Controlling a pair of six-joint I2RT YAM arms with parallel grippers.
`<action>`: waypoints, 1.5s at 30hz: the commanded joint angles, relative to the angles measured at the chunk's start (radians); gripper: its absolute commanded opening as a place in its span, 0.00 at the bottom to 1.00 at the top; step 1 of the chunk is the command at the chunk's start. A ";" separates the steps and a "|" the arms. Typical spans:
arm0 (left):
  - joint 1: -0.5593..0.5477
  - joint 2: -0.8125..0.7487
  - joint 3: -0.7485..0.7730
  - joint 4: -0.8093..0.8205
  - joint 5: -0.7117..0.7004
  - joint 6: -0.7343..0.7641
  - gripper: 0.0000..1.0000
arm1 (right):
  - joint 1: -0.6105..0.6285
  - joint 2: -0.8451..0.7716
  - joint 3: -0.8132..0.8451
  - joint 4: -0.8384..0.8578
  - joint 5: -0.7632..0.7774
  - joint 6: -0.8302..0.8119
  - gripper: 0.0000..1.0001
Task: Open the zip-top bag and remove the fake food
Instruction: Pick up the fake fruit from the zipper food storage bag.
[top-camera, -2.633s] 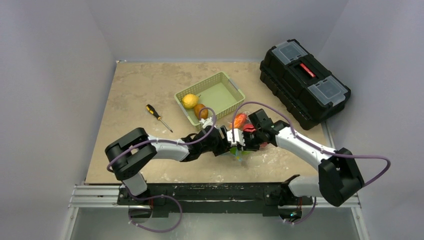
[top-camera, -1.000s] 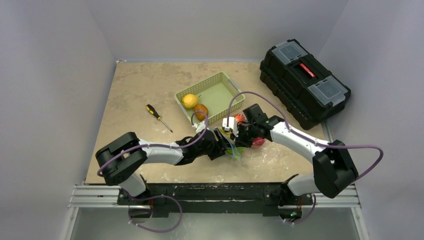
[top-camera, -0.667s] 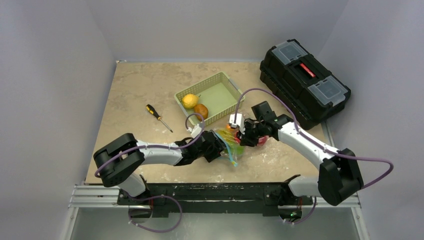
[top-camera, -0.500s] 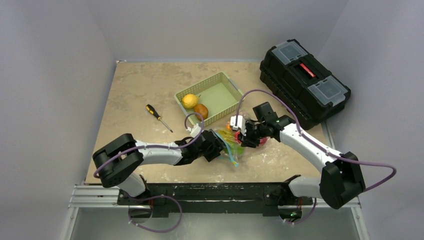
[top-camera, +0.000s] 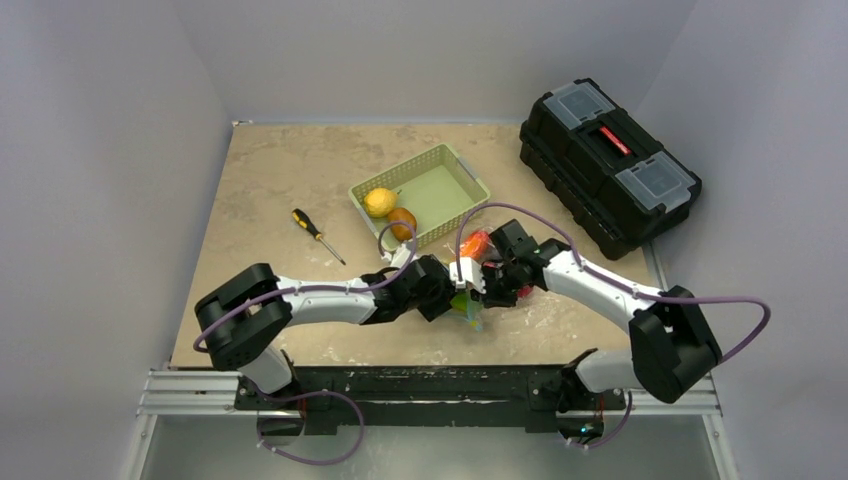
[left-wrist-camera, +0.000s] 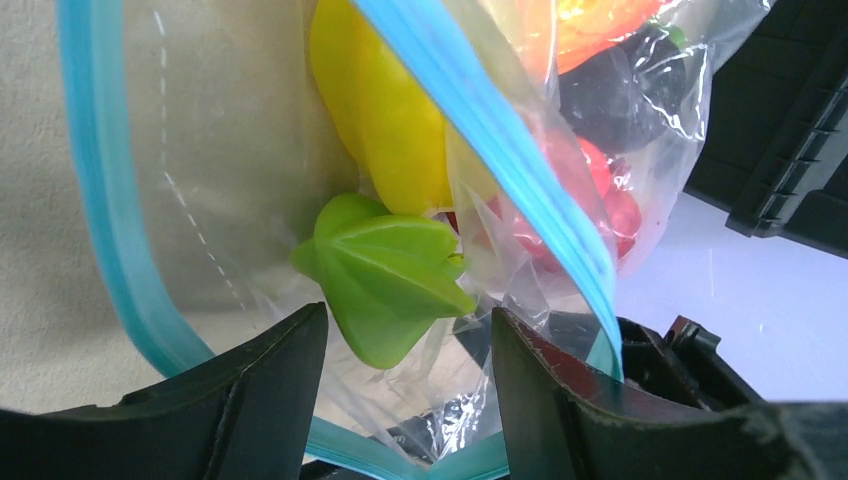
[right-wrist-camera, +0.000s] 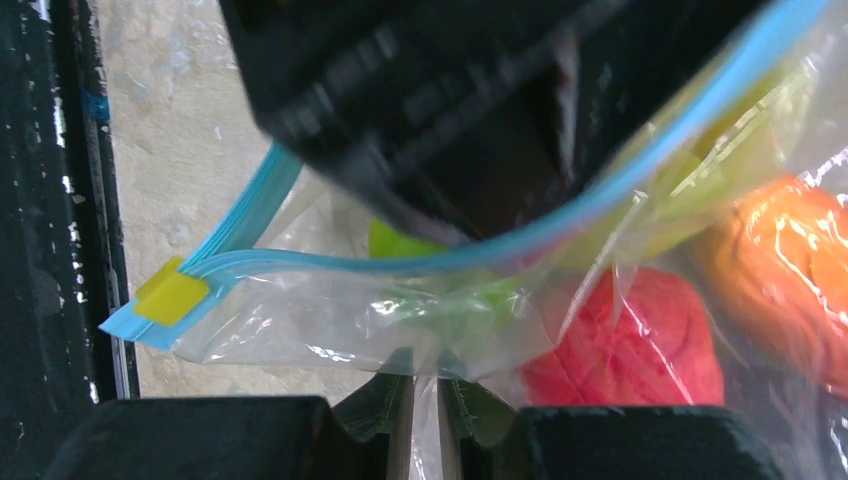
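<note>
Two hands: both are set at the zip-top bag (top-camera: 468, 300), just on the green basket's (top-camera: 466, 166) near side.
Right hand (right-wrist-camera: 425, 400): nearly closed on the bag's clear film, likely so the mouth is held open.
Left hand (left-wrist-camera: 405, 330): jaws apart, nothing gripped, aimed into the mouth at a green star-shaped piece (left-wrist-camera: 385, 275).
Fake food (left-wrist-camera: 385, 130): glossy yellow, red and orange pieces are crowded behind the blue zipper strip.

Left end effector (left-wrist-camera: 405, 320) gapes; right end effector (right-wrist-camera: 425, 392) pinches.
</note>
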 joint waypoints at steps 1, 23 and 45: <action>-0.017 0.025 0.048 -0.040 -0.010 -0.052 0.60 | 0.047 0.012 -0.003 0.013 -0.024 0.004 0.11; -0.018 0.066 0.064 -0.109 -0.047 -0.065 0.52 | 0.063 0.038 0.044 0.013 -0.145 0.057 0.03; 0.005 -0.166 -0.071 -0.069 -0.149 0.226 0.00 | 0.025 -0.094 0.031 0.055 -0.169 0.125 0.40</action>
